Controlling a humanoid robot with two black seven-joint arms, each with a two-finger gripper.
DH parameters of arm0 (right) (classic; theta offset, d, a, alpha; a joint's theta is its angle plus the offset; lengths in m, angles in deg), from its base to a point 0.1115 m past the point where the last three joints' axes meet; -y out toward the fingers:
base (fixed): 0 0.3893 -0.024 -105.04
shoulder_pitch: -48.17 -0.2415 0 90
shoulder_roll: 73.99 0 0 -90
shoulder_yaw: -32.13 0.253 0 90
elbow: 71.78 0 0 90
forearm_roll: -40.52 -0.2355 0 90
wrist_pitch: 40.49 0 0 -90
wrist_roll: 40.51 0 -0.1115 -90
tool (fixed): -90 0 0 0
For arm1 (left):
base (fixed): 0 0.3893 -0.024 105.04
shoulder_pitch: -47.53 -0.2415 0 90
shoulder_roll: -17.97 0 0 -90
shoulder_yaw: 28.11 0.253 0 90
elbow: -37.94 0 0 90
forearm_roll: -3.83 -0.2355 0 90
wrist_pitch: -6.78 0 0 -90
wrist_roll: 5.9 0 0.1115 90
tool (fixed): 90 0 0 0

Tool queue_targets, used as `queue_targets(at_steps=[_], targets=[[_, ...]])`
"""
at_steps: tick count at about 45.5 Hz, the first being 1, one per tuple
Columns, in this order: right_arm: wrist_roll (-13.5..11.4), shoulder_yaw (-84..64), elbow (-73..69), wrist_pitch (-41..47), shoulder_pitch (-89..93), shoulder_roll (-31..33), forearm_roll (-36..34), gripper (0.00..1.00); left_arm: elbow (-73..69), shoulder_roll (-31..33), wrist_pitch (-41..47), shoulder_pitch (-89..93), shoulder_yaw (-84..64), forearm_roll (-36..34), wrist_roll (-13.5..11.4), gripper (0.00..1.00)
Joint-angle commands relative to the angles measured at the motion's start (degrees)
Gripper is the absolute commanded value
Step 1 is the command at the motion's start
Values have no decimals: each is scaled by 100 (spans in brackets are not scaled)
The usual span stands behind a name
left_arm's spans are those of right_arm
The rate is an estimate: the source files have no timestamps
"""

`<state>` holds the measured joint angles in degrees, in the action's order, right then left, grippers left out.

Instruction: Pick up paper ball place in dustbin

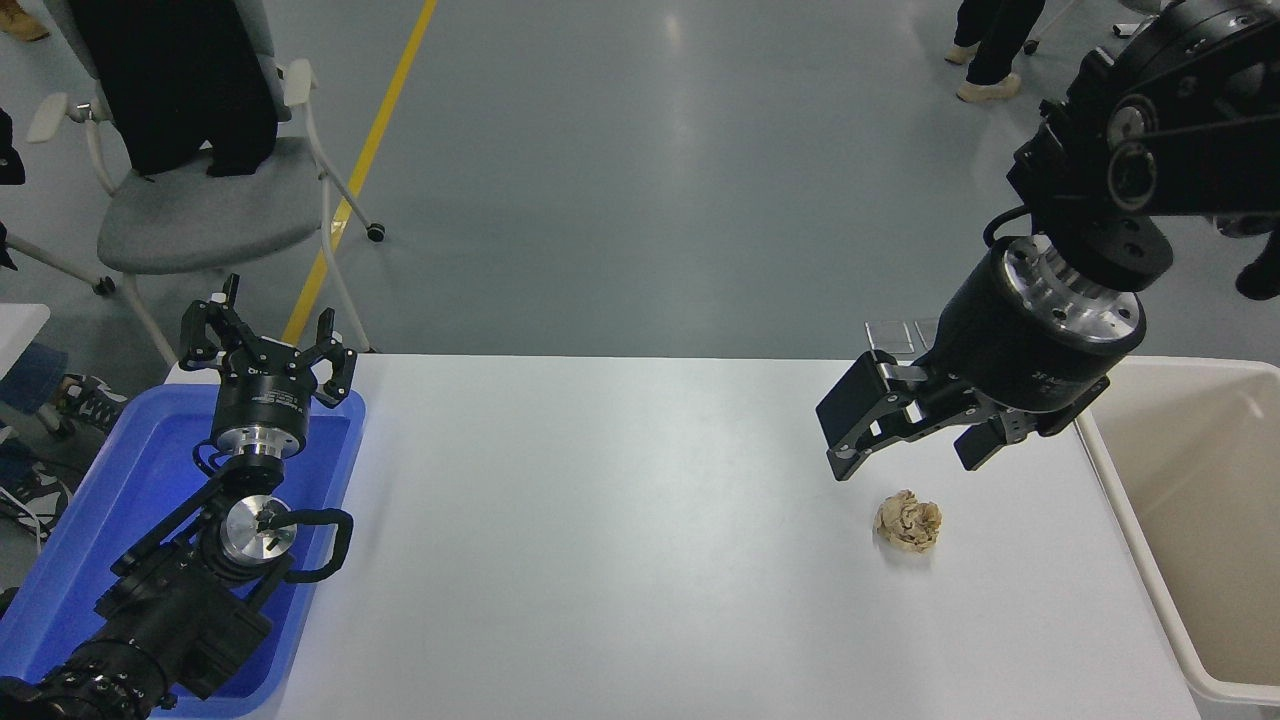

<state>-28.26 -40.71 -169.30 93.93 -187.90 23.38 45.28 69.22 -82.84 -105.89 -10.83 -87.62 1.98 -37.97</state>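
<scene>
The paper ball (908,521), a small crumpled tan wad, lies on the white table (620,540) right of centre. My right gripper (905,457) hangs open and empty well above and behind the ball, not touching it. The dustbin (1130,520), cream-white with a beige inside, stands at the table's right edge, to the right of the ball. My left gripper (270,335) is parked open over the blue tray at the lower left.
A blue plastic tray (110,510) sits at the table's left edge under the left arm. A grey chair (200,210) stands beyond the far left of the table, with a person standing at it. Another person's legs (985,50) show at the top right.
</scene>
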Motion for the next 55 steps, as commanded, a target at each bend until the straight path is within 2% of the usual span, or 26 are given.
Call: queue_targets(at_steps=[1, 7, 16, 21, 27, 34, 41, 46, 55], targets=[[-4, 7, 40, -135, 174, -25, 69, 100, 1, 0, -9, 0, -69, 9, 17, 99], [-4, 7, 181, -196, 341, -16, 68, 100, 1, 0, 0, 0, -26, 0, 9, 99], [-4, 16, 436, -732, 842, -25, 182, 100, 1, 0, 0, 0, -17, 0, 0, 99], [-4, -2, 515, -995, 1167, 10, 682, 100, 1, 0, 0, 0, -17, 0, 0, 99], [5, -239, 602, -2128, 1817, 133, 1369, 100, 1, 0, 0, 0, -17, 0, 0, 99], [-4, -275, 1841, -2552, 3346, 573, 1483, 100, 1, 0, 0, 0, -17, 0, 0, 99], [-39, 6, 2395, -2684, 4155, 1030, 1808, 100, 1, 0, 0, 0, -17, 0, 0, 99], [-57, 165, 2791, -2763, 4761, 1083, 2265, 100, 1, 0, 0, 0, -17, 0, 0, 99], [-83, 630, 3713, -3123, 5887, 1021, 2240, 100, 1, 0, 0, 9, 1, 0, 0, 99]])
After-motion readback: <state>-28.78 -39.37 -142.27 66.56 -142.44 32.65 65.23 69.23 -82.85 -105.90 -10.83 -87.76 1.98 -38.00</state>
